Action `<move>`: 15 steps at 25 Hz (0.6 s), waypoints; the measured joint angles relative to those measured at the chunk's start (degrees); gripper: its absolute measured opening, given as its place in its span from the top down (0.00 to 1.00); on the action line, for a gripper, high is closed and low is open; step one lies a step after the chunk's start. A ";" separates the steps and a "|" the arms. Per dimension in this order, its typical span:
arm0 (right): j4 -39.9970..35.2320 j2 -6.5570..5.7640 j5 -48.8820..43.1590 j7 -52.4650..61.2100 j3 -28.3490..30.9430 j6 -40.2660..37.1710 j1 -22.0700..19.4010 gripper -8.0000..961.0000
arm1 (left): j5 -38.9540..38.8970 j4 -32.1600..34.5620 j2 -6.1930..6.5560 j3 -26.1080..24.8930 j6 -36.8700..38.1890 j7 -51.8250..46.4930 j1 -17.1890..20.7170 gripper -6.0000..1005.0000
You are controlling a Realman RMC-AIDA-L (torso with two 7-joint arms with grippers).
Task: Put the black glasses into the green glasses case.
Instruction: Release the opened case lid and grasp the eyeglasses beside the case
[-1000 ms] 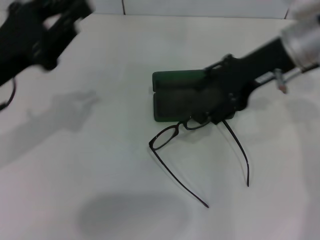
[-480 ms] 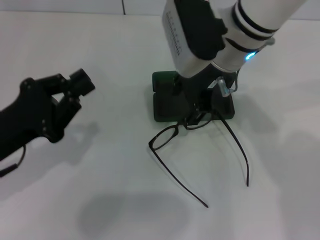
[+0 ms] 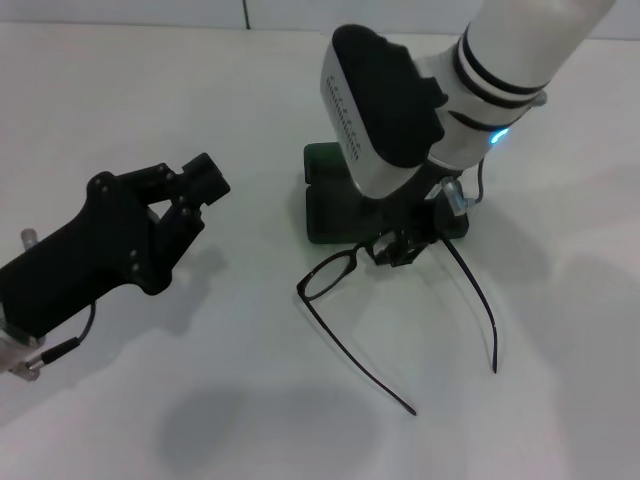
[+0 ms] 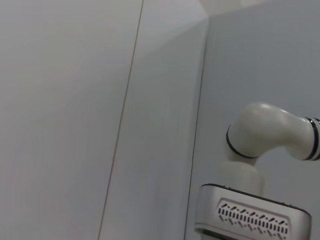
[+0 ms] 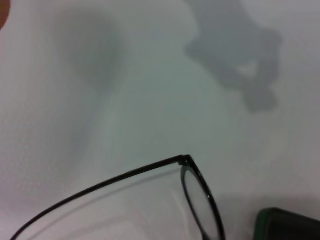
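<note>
the jaws of the right gripper (image 3: 400,246) sit low at the bridge side of the black glasses (image 3: 372,300), but whether they are closed on the frame or only around it cannot be told. in the head view the green glasses case (image 3: 322,195) is the landmark: it lies open on the white bench (image 3: 200,90), mostly covered by the right arm. the glasses rest on the bench just in front of the case, one lens close to its front edge, both temple arms spread out and pointing away from it. the left gripper (image 3: 200,185) hangs well to the left of the case, jaws a little apart and holding nothing.

the left wrist view shows only a pale wall and the white right arm (image 4: 260,150).

the right wrist view shows one lens and one temple of the glasses (image 5: 197,192) on the bench, with a corner of the case (image 5: 287,225) just beside the lens.
</note>
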 joint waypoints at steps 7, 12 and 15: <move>-0.26 0.00 2.72 0.73 -4.51 1.89 0.45 0.40 | 0.05 -0.99 0.02 -0.23 -0.74 0.40 -0.11 0.89; 0.14 0.00 4.36 0.86 -7.11 3.10 0.77 0.43 | 0.06 -2.34 0.03 -0.27 -1.11 1.10 -0.13 0.89; 0.13 0.00 5.27 1.11 -8.39 3.62 0.78 0.46 | 0.06 -2.45 0.04 -0.26 -1.11 1.21 -0.06 0.89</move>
